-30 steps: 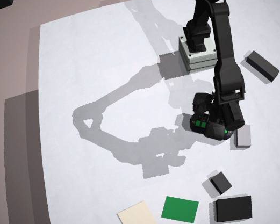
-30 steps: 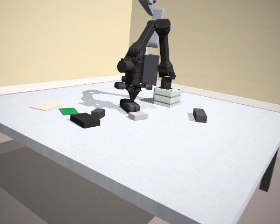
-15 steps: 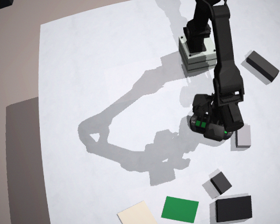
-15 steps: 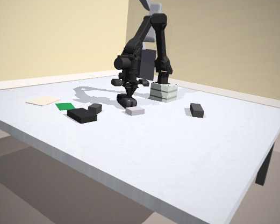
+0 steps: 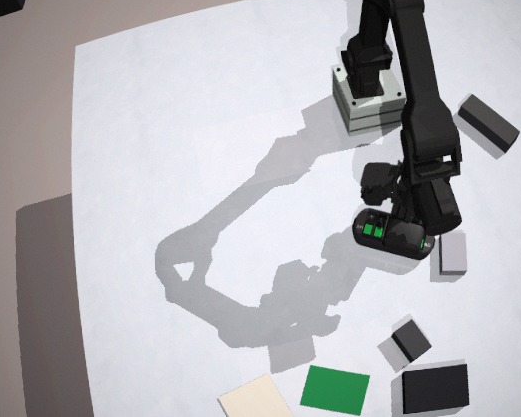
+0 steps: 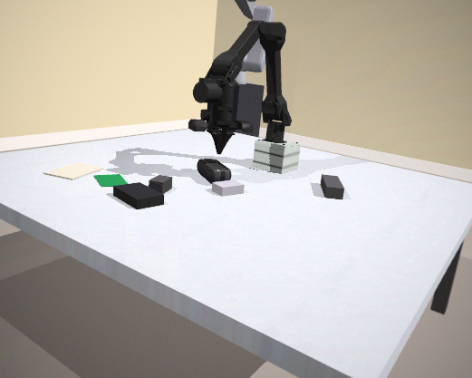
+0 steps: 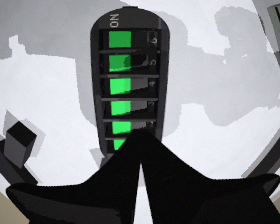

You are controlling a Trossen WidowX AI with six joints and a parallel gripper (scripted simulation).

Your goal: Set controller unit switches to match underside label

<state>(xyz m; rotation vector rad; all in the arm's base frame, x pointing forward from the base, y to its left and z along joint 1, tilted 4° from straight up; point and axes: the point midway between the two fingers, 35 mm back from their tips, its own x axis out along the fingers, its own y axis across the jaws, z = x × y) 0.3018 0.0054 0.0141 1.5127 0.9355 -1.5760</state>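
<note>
The dark grey controller unit (image 5: 360, 234) (image 6: 208, 169) (image 7: 131, 20) sits switches-up on the bench. In the wrist view its row runs from switch 6 at the top towards my fingers, with the ON mark at the top left. Green shows on the left half of each visible rocker; which ends are pressed down I cannot tell for certain. My gripper (image 6: 219, 152) (image 7: 140, 135) is shut and empty, its tips just above the unit. In the wrist view the fingers hide most of switch 1 and part of switch 2. The underside label is hidden.
A light grey block (image 5: 453, 252) (image 6: 228, 188) lies close beside the unit. A small dark block (image 5: 413, 340) (image 6: 161, 183), black box (image 5: 436, 390) (image 6: 139, 195), green sheet (image 5: 335, 390) (image 6: 110, 180) and cream sheet (image 5: 257, 396) (image 6: 73, 170) lie farther off. A long dark block (image 5: 491, 122) (image 6: 332, 186) lies near my base.
</note>
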